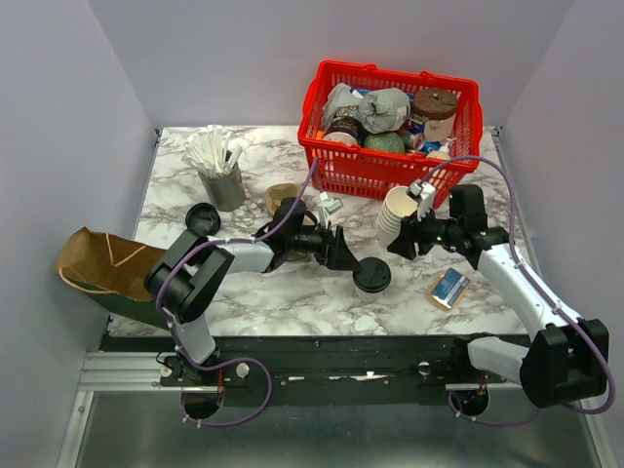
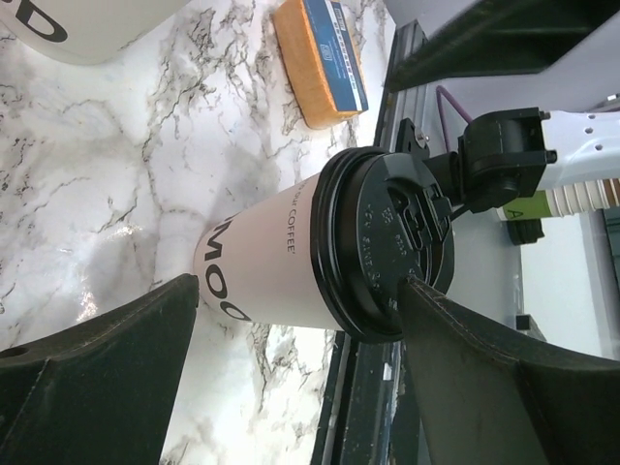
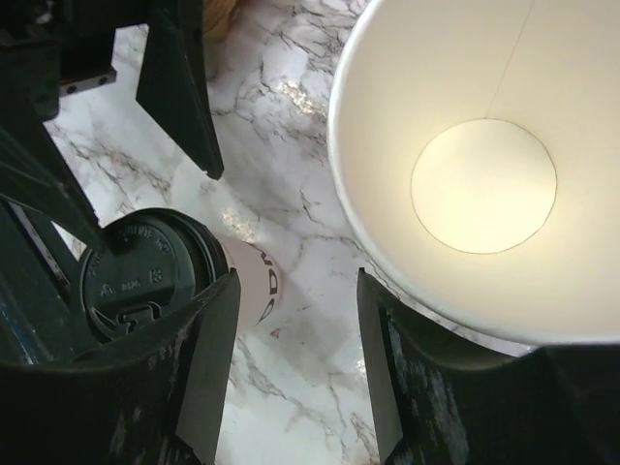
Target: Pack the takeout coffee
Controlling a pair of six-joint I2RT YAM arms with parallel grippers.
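The takeout coffee [image 1: 371,275], a white paper cup with a black lid, stands upright on the marble near the front middle. My left gripper [image 1: 343,252] lies just left of it, turned on its side. In the left wrist view its fingers stand wide open around the cup [image 2: 281,257], and one fingertip [image 2: 412,286] is at the lid's rim. My right gripper [image 1: 400,242] hovers open beside a stack of empty paper cups [image 1: 397,214]. Marble and part of the lidded cup's white body show between the right gripper's [image 3: 295,281] fingers; the empty cup [image 3: 484,165] is to their right, the black lid [image 3: 136,276] to their left. A brown paper bag [image 1: 97,263] lies open at the left edge.
A red basket [image 1: 390,175] full of groceries stands at the back right. A metal cup of white stirrers [image 1: 219,171], a loose black lid [image 1: 203,216] and a brown cup sleeve [image 1: 283,198] sit at the back left. A blue-and-tan packet [image 1: 448,288] lies front right.
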